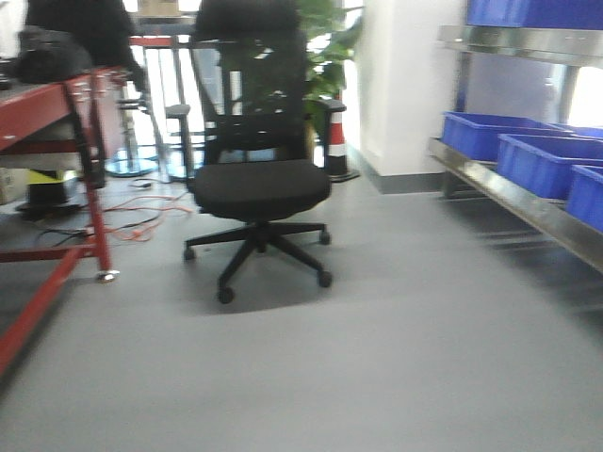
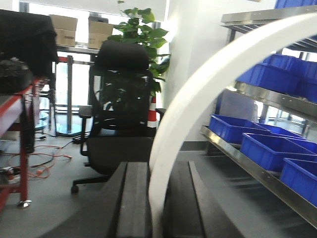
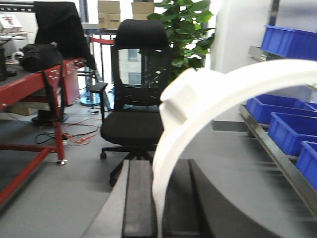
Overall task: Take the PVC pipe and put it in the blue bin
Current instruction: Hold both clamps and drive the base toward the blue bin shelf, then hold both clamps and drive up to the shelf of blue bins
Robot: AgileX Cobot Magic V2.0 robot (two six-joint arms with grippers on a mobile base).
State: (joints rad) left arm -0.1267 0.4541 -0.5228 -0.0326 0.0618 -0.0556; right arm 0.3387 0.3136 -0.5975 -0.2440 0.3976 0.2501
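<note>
Since the PVC pipe [image 2: 213,74] is already gripped, the step in hand looks to be the carry to the blue bins [image 1: 542,160], which sit on a shelf [image 1: 490,188] right of the office chair [image 1: 259,184]. The left gripper [image 2: 158,166] is pressed together on the white curve, and the right gripper [image 3: 159,163] pinches white pipe likewise, below a thicker collar [image 3: 183,99]. In both wrist views the pipe arches up and over, right of the chair.

To do it well, steer wide of the chair's base, move both arms as one so the curve does not twist, and clear a bin's rim before letting go.

Counted: one chair, one red workbench [image 1: 38,99] left of it, one potted plant [image 1: 330,47] and one striped cone [image 1: 336,141] behind it, at least four bins on the lower shelf, at least one above. Whether the grippers share one pipe or hold two, I cannot tell.
</note>
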